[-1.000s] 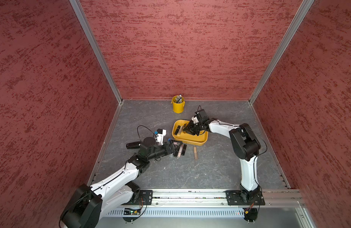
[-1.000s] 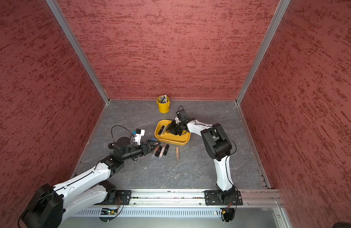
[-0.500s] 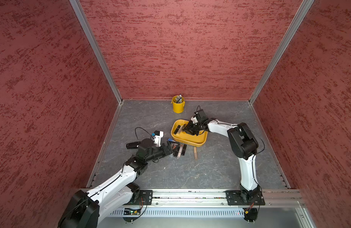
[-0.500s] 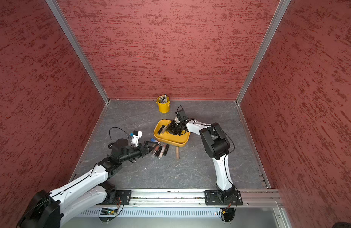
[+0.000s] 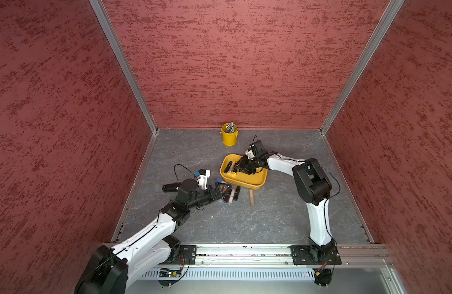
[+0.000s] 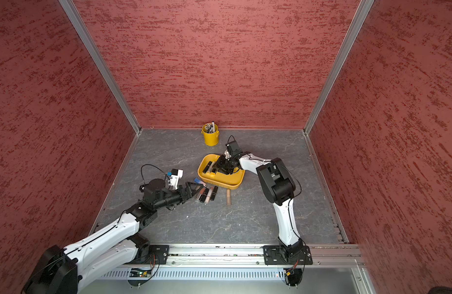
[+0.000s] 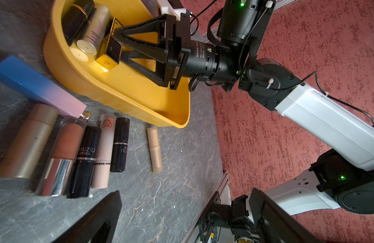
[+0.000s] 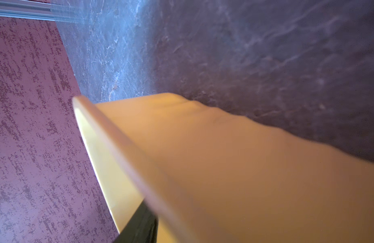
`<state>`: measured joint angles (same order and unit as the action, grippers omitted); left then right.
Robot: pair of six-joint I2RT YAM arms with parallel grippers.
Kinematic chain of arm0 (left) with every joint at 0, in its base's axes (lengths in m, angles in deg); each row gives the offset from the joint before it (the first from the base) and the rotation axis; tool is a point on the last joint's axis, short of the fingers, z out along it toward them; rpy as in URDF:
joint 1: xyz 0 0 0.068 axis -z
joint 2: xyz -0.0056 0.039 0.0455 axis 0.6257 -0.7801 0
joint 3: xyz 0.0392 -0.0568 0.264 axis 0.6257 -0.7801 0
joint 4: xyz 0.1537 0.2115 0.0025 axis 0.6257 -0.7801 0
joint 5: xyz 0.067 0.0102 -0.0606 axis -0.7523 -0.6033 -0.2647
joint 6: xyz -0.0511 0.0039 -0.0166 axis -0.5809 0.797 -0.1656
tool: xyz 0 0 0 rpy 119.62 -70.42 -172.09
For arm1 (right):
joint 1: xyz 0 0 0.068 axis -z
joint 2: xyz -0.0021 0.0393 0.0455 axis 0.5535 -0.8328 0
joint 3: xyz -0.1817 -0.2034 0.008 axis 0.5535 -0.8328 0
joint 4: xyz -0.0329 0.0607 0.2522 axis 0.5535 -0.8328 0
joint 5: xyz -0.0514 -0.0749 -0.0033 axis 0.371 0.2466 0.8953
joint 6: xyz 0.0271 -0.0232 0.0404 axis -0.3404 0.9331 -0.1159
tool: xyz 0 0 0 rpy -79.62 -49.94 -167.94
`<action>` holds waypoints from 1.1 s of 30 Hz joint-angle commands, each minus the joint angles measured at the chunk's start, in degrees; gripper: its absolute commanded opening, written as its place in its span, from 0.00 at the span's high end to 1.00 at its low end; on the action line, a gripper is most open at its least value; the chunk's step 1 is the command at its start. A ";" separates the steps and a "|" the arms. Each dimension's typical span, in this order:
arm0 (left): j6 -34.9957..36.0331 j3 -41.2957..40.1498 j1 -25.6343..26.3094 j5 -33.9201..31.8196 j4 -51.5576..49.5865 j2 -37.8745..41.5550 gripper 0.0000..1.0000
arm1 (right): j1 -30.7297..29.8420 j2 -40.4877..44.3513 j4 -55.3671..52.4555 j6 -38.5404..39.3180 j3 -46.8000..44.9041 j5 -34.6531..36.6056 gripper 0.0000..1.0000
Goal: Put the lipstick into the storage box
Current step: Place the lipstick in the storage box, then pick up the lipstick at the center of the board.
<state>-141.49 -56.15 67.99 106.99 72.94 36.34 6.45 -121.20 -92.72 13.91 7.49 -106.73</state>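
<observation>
Top views: in both, the storage box [image 5: 256, 179] [image 6: 235, 181] sits in the middle of the grey bench [image 5: 270, 216], nearer the robot than a yellow bucket [image 5: 229, 138] by the back wall. The right tool [image 5: 238, 166] reaches down into the end of the box toward the left arm. Its opening is too small to read here. The left tool [image 5: 218, 192] lies low over the bench, spread wide and empty, just beside a row of lipsticks [image 5: 231, 194] on the bench near the box's front side. A tan lipstick [image 5: 251, 199] lies alone, just outside the box.

Left wrist view: the left tool [image 7: 185, 192] shows two dark fingers set far apart with only bare bench between them. The row of lipsticks [image 7: 85, 151] is five tubes lying side by side. A blue-and-pink carton [image 7: 34, 84] lies between them and the wall of the storage box [image 7: 118, 92]. The tan lipstick [image 7: 154, 149] lies apart from the row, close to the box corner. Inside the box the right tool [image 7: 118, 45] has its jaws partly apart. Its tips are at a gold lipstick [image 7: 107, 60], which rests on the box floor beside two more tubes [image 7: 93, 31]. Whether the tips touch it cannot be made out.

Right wrist view: the blurred rim and wall of the storage box [image 8: 224, 168] fill most of the picture, with the bench [image 8: 245, 52] beyond. Only a dark sliver of the tool shows, so its opening cannot be told here.
</observation>
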 commanded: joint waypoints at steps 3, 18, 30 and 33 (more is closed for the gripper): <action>0.82 -1.09 -0.43 -0.64 -0.39 1.48 0.00 | 0.44 0.12 -0.75 2.16 1.98 -0.18 0.56; -0.16 -2.52 -0.34 -1.68 -0.76 4.22 0.00 | 2.16 5.51 -15.77 14.08 4.89 11.80 0.54; -0.76 -3.43 -0.28 -2.14 -0.16 4.72 0.00 | 2.75 6.44 -26.17 23.37 9.56 24.40 0.52; -0.85 -3.71 -0.34 -2.31 -0.28 5.24 0.00 | 2.83 7.01 -26.20 24.32 9.48 24.43 0.52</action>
<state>-142.17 -59.15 67.92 105.35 72.35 40.39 8.59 -115.69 -116.35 35.37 15.97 -85.75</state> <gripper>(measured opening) 0.996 0.479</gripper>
